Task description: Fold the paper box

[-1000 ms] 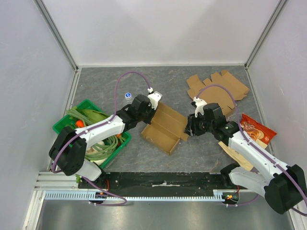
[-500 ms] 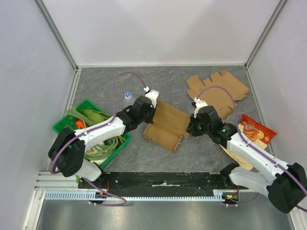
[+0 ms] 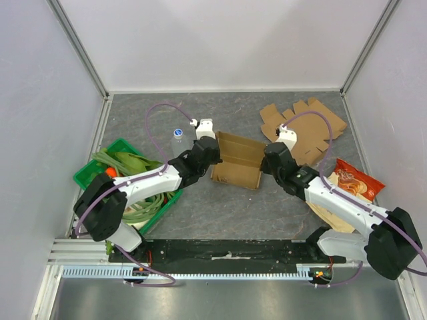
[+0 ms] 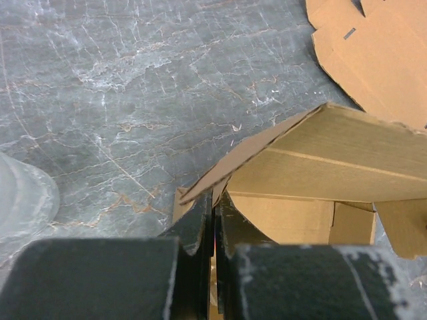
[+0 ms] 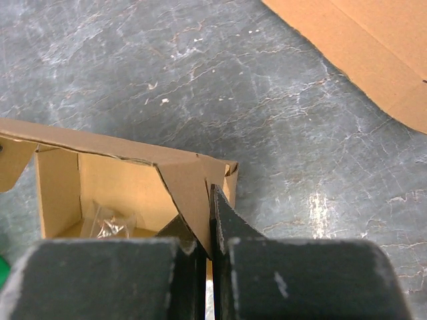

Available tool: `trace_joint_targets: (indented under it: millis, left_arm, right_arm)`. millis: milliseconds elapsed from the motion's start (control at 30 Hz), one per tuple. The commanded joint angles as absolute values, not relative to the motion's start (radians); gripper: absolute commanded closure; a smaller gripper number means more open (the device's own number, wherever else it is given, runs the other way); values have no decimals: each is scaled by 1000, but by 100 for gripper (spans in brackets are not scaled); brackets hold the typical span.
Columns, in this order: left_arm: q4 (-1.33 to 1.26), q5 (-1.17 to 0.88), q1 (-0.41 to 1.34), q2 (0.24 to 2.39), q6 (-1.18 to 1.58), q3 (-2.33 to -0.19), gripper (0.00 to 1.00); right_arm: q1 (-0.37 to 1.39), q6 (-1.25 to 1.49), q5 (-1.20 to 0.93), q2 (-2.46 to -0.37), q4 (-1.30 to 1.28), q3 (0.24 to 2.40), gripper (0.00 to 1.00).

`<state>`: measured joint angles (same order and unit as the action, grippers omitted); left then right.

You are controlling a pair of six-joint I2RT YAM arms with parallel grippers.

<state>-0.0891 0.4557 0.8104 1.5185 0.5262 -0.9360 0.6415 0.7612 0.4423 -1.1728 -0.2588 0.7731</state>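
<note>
The brown paper box [image 3: 239,160] sits mid-table, partly formed, with its walls up and its top open. My left gripper [image 3: 212,159] is shut on the box's left wall. In the left wrist view that gripper [image 4: 215,200] pinches a thin cardboard flap of the box [image 4: 320,167]. My right gripper [image 3: 267,164] is shut on the box's right wall. The right wrist view shows this gripper [image 5: 208,200] clamping a folded corner flap of the box [image 5: 127,180]. A bit of crumpled clear plastic [image 5: 110,220] lies inside the box.
A flat unfolded cardboard blank [image 3: 303,125] lies at the back right. A snack bag [image 3: 353,181] and brown paper lie by the right arm. A green basket [image 3: 85,175] of vegetables stands at the left. A clear bottle [image 3: 179,137] stands behind the left wrist.
The right gripper has shut on the box's right wall. Both arms have carried the box farther from the bases and turned it squarer to the table edge.
</note>
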Motion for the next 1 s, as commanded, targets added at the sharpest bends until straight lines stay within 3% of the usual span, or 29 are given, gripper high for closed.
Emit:
trace_joint_targets:
  millis: [0,233,700,800,967]
  left_arm:
    - [-161,561,811,1583,630,-919,98]
    - [-175,621,847,1598,644,-870,98]
    - [-218,768,942,1577,729,-758,98]
    - [-222,781,954,1566,730,-736,98]
    - [-239,830,974,1545,724,-700,98]
  right_arm:
    - [661,836,630,-1183,-81,704,100]
    - [715,812,712,-1201,61,635,100]
    - [847,669,796,-1034,380,338,98]
    - [851,666,785,-1003,356,333,95]
    - [853,690,703,-962,157,405,79]
